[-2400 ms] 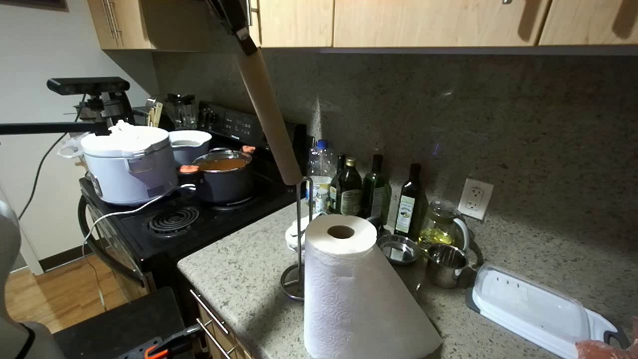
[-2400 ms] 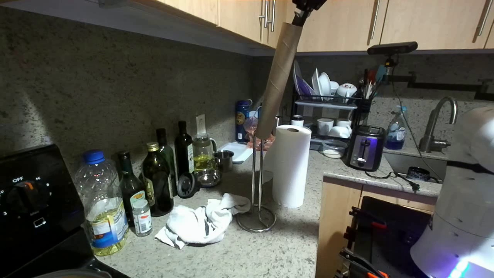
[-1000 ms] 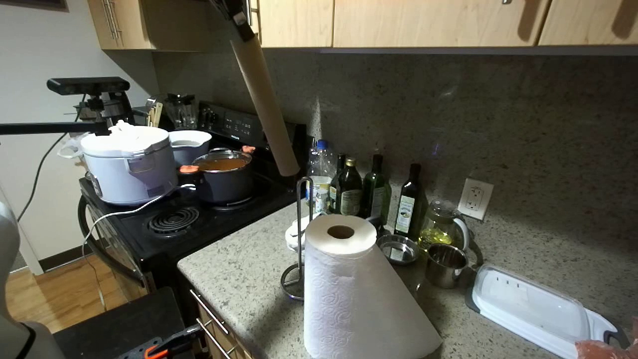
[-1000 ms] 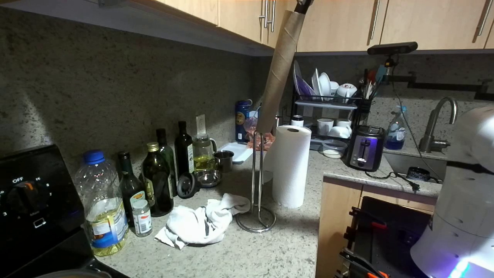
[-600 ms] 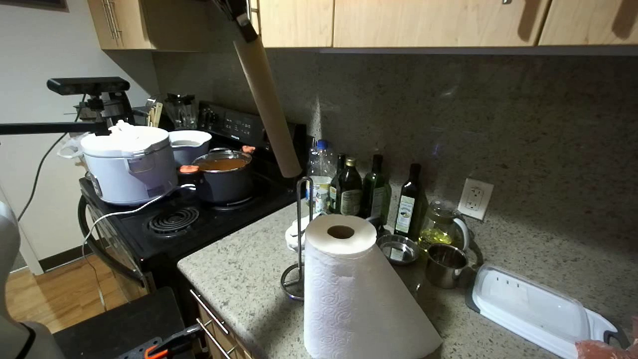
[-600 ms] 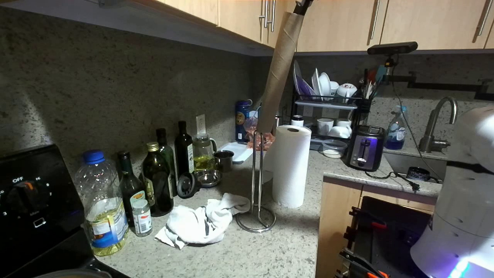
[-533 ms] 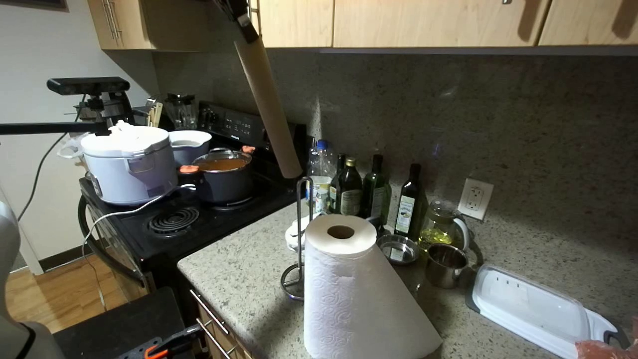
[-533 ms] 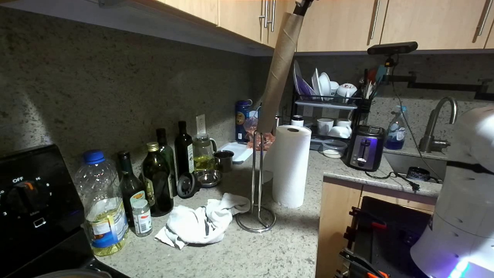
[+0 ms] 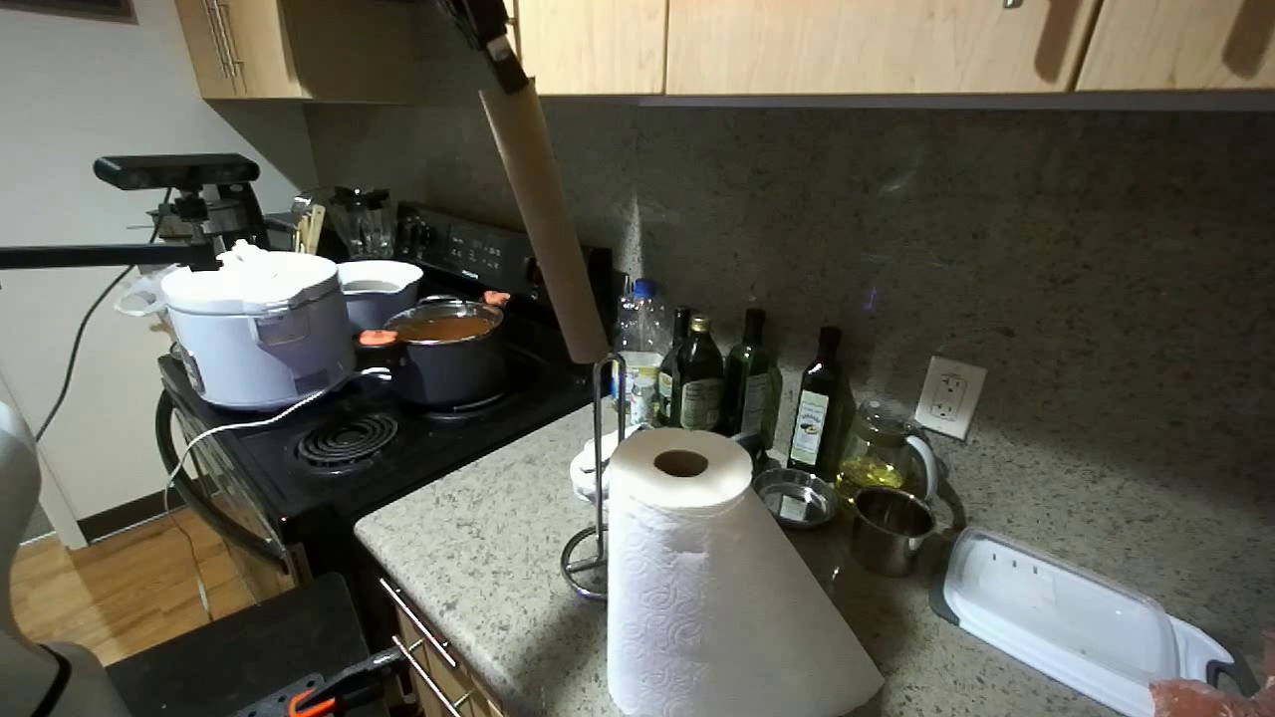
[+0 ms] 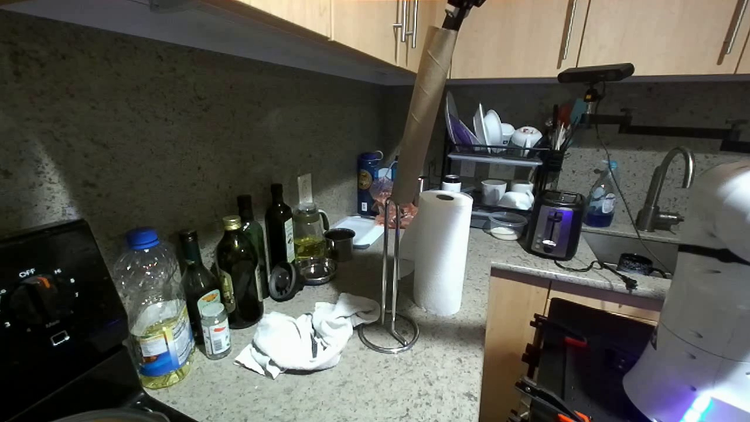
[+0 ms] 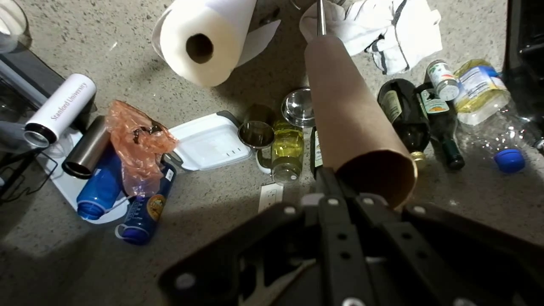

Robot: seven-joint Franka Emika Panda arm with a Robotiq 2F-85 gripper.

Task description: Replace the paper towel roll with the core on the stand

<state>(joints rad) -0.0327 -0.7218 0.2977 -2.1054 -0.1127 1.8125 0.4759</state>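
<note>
The gripper point(image 11: 335, 180) pinches the core point(image 11: 348, 106) by its upper rim, jaws nearly together; only the wrist view looks into that hollow end. In both exterior views the core leans, lower end at the top of the stand point(image 10: 384, 275), perhaps touching. The roll point(image 10: 442, 258) stands upright beside it.

It is a kitchen, as one can see from the stove point(image 9: 428, 438) with a pot point(image 9: 448, 370) on it, the sink point(image 10: 604, 242) with its tap point(image 10: 650, 202), the toaster point(image 10: 555, 225), the rack point(image 10: 495, 159) of dishes point(image 10: 493, 130), and the wooden cupboards point(image 9: 867, 48) above the counter point(image 10: 433, 375).
</note>
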